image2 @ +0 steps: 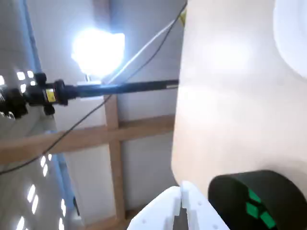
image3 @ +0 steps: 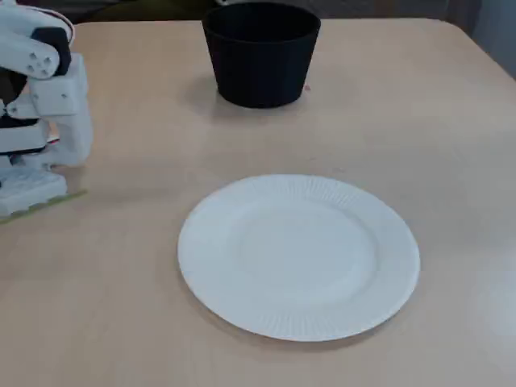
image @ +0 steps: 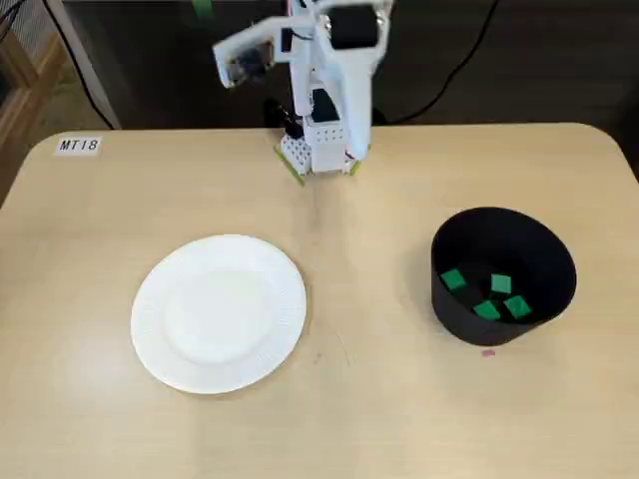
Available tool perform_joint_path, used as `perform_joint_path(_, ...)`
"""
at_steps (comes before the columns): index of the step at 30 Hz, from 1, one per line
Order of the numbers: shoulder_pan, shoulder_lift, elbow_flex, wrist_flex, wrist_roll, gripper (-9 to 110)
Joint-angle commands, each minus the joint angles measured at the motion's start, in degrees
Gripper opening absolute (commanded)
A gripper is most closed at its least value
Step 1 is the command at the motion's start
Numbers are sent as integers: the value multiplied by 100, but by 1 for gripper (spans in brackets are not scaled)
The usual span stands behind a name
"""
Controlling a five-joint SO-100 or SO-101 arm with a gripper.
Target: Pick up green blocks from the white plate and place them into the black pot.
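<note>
The white plate (image: 220, 312) (image3: 298, 254) lies on the tan table with nothing on it; in the wrist view only its edge (image2: 293, 33) shows at the top right. The black pot (image: 446, 299) (image3: 262, 56) (image2: 230, 191) stands to the right in a fixed view and holds several green blocks (image: 486, 310) (image2: 254, 207). My arm (image3: 48, 89) is folded up at the back of the table, far from both. The gripper (image: 232, 66) (image2: 182, 188) points sideways in the air, its white fingers (image2: 168, 206) pressed together with nothing between them.
A label reading MT18 (image: 78, 146) is stuck at the table's back left corner. A small pink mark (image: 487, 351) sits just in front of the pot. Cables run behind the table's far edge. A black rod (image2: 120, 88) and a bright lamp (image2: 98, 50) show beyond the table.
</note>
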Motion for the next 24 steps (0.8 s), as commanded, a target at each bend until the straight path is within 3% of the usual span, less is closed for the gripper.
perform_joint_path(1,-26,844,773,97,70,-2)
perform_joint_path(9,-185,2707,3560,-369,88,-2)
perform_joint_path(24,-141,2698,5836,-1213,-26,-2)
